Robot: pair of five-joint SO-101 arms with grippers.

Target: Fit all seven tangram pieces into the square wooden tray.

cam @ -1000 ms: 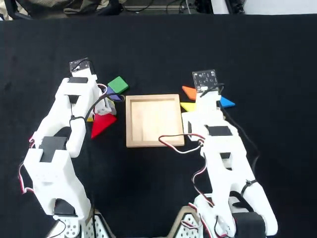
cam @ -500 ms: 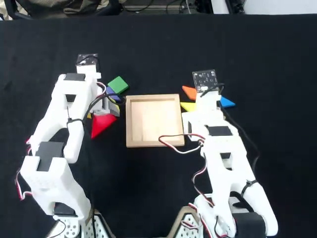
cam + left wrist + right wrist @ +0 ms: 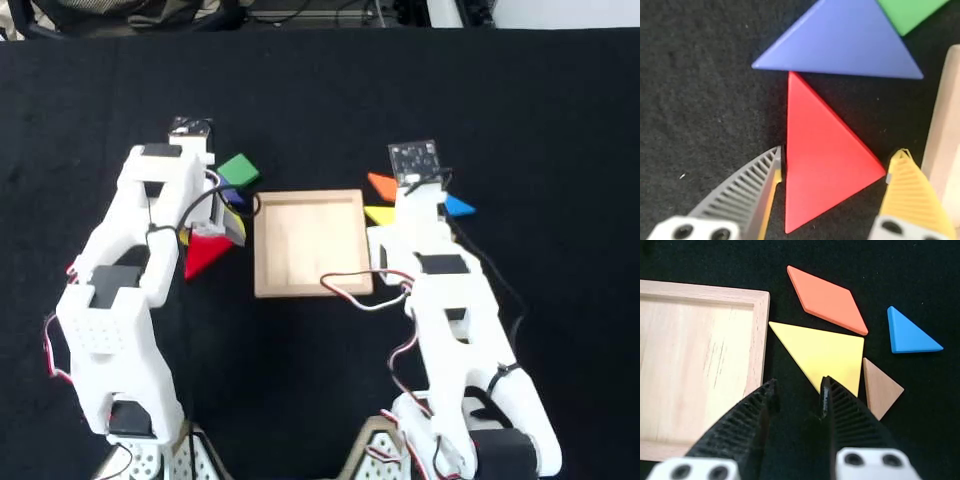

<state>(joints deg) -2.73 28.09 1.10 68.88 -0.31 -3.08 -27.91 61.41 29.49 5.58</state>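
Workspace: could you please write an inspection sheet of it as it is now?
Surface: black cloth, flat.
Job's things: wooden tray empty; red triangle, purple triangle, green square at the left arm; orange parallelogram, yellow triangle, blue triangle, brown triangle at the right arm.
Clutter: nothing seen.
Tools: left tool open, astride red triangle; right tool open, empty, beside yellow triangle.
Cables: arm wire loops over tray corner.
Surroundings: dark gear beyond far edge.
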